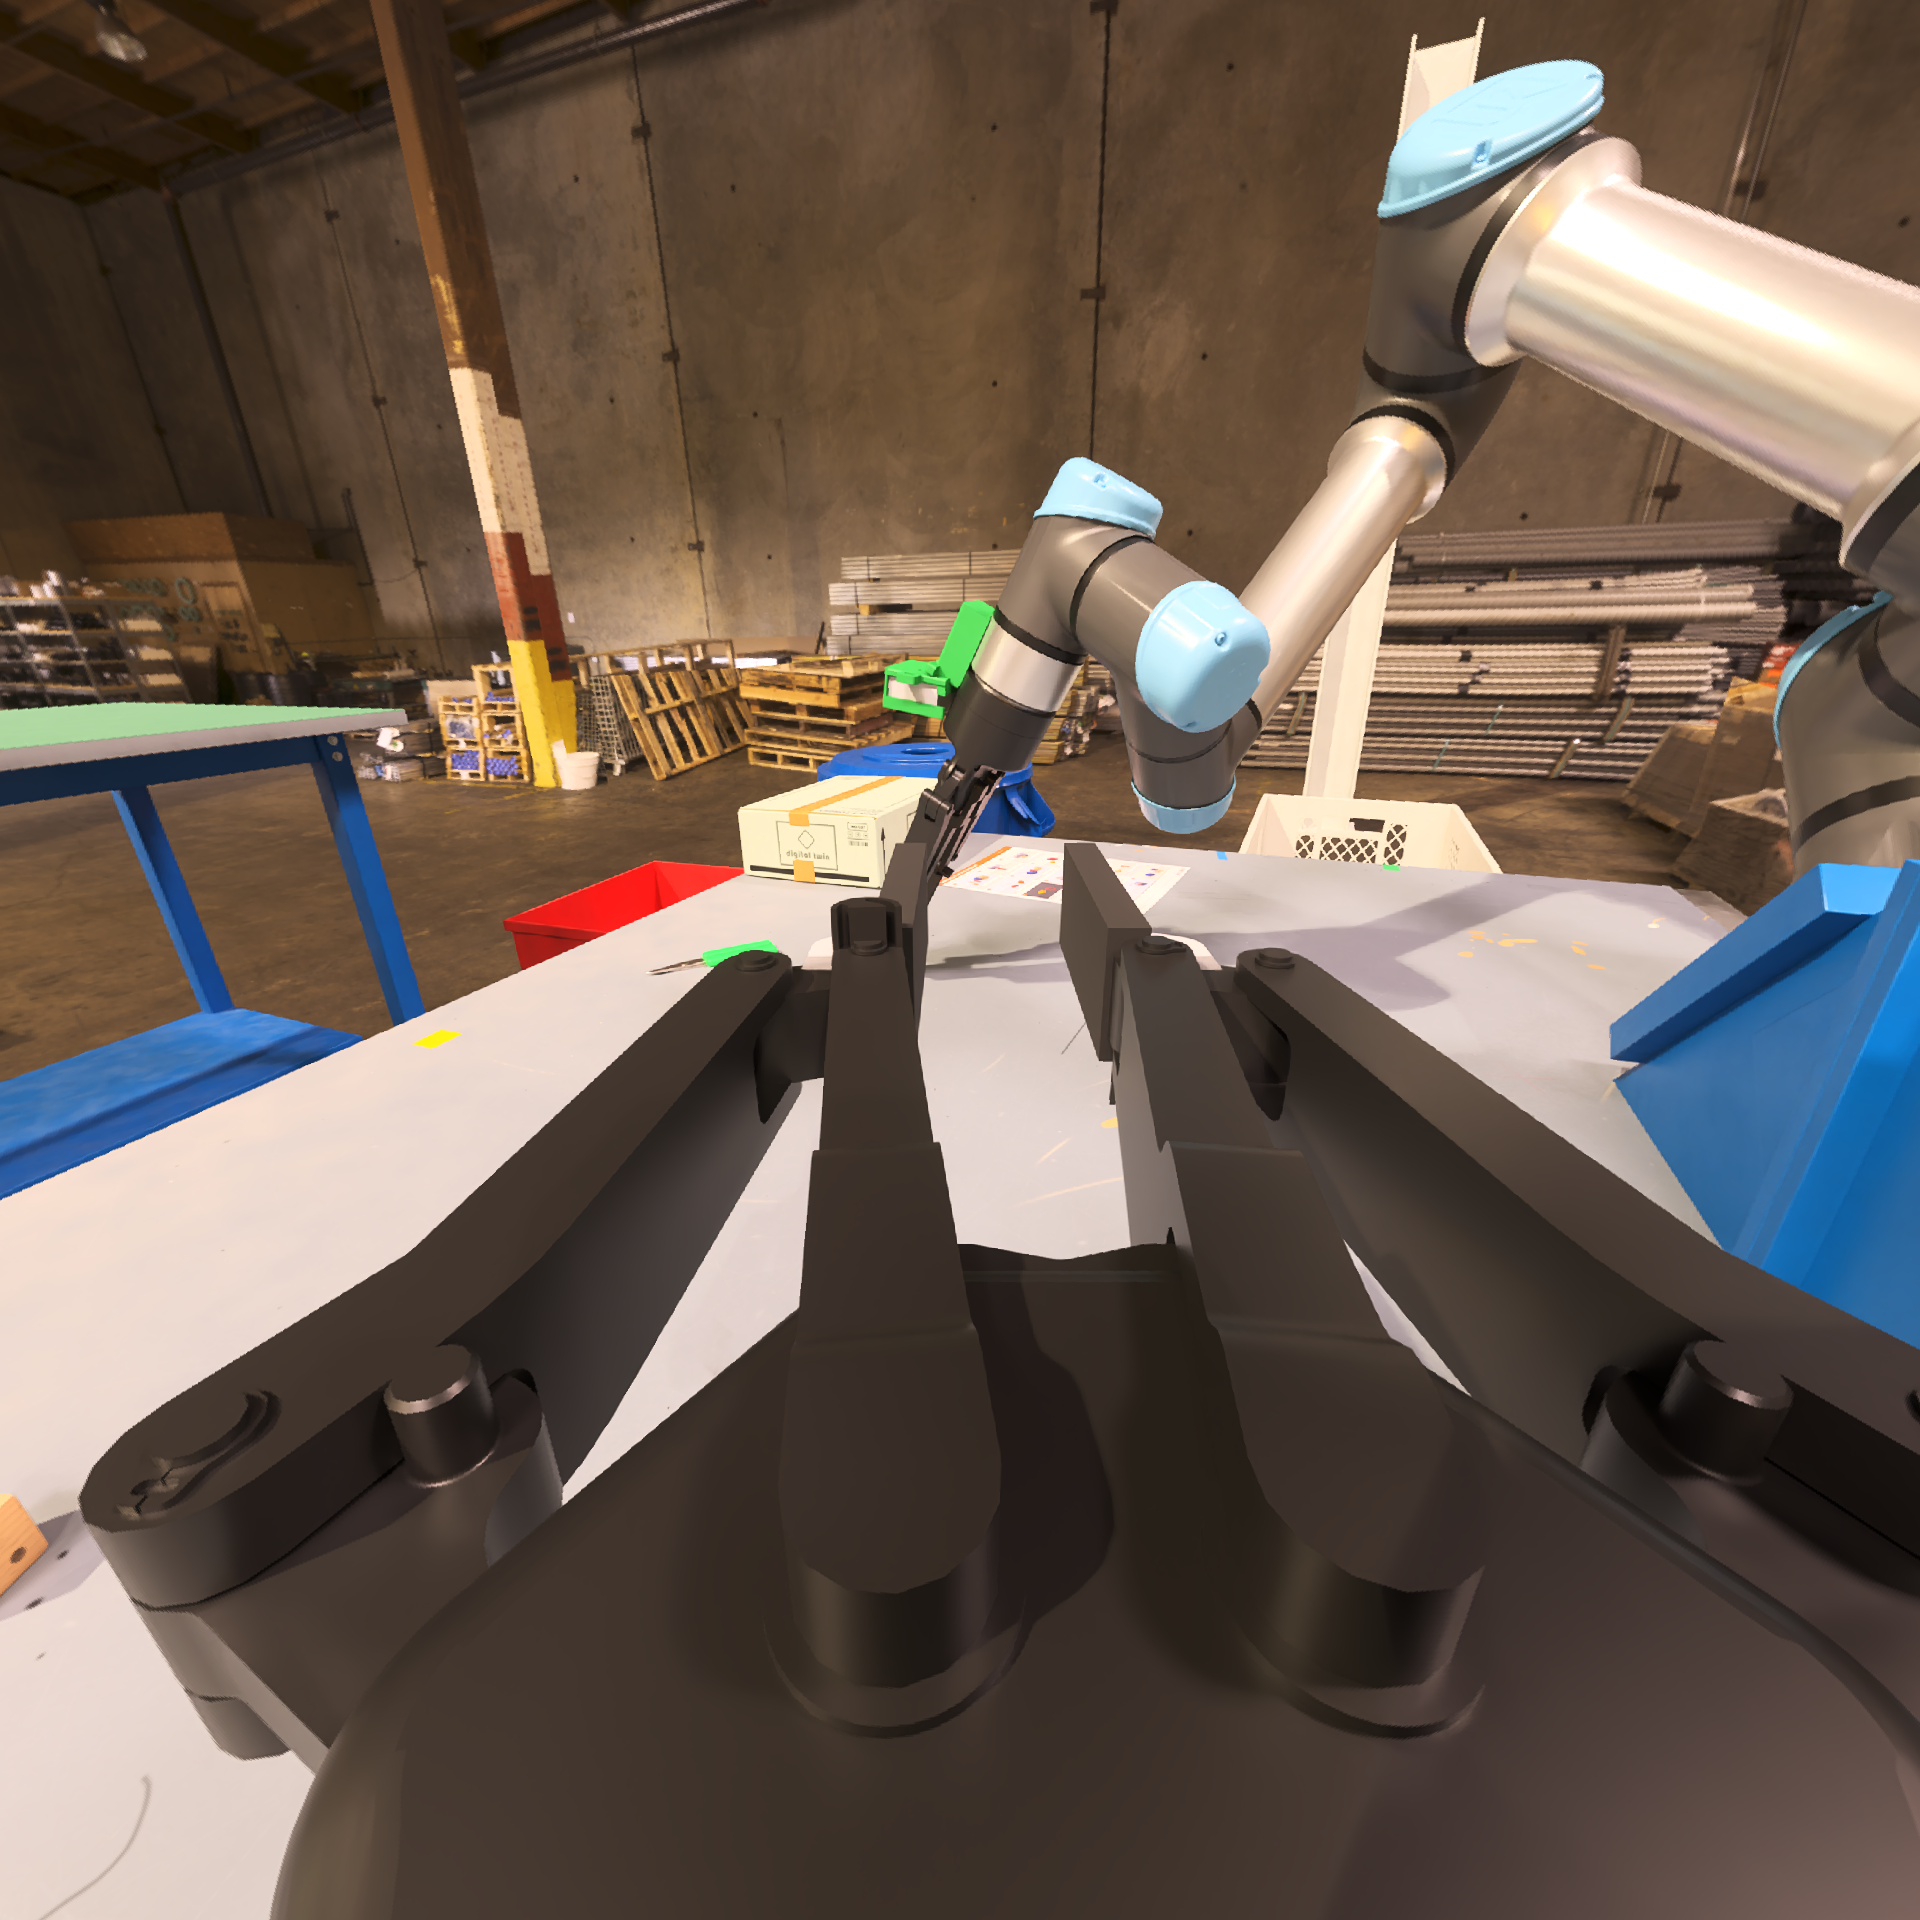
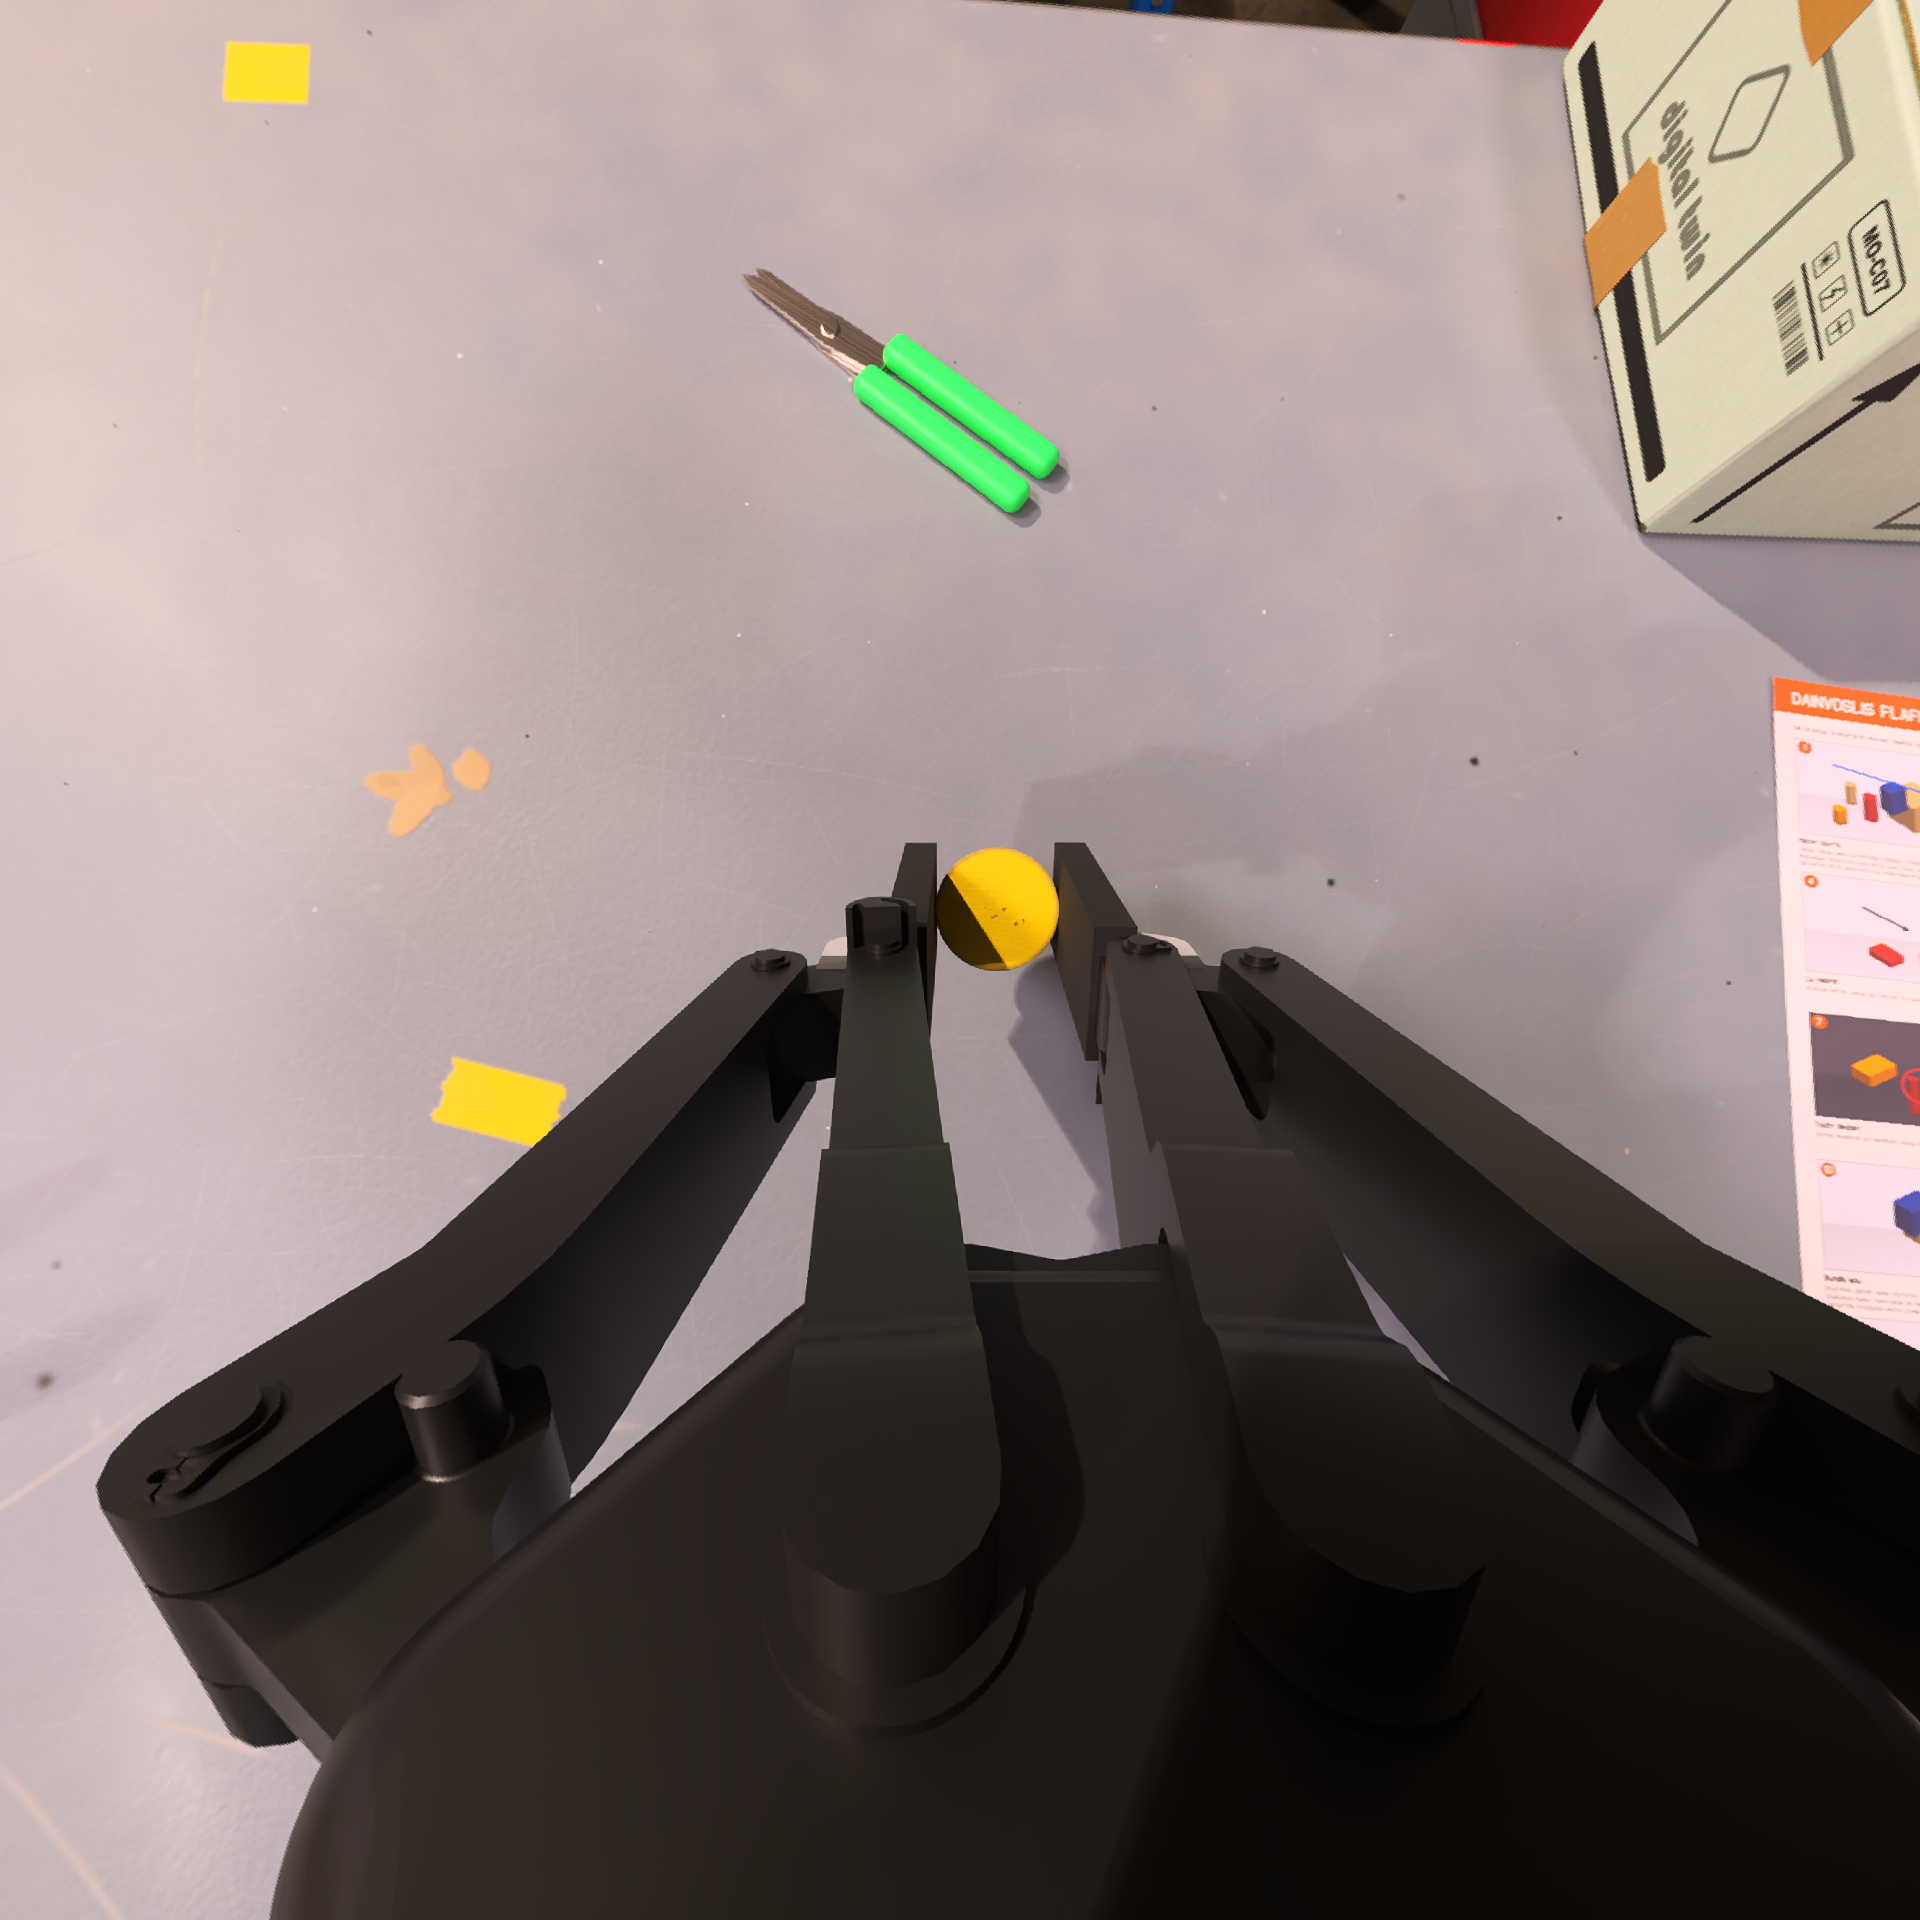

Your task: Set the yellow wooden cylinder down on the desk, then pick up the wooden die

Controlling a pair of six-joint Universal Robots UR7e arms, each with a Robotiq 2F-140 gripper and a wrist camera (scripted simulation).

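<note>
Right wrist view: right gripper (image 2: 995, 906) clamps yellow wooden cylinder (image 2: 997, 908) (end-on).

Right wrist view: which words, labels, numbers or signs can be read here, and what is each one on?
Cardboard box: printed words, a barcode and small symbols on its side; readable, but not copied here.
Paper sheet: white heading on an orange band, cut off by the frame; captions under its pictures are too small to read.
Yellow cylinder, scissors, desk: no writing.
</note>
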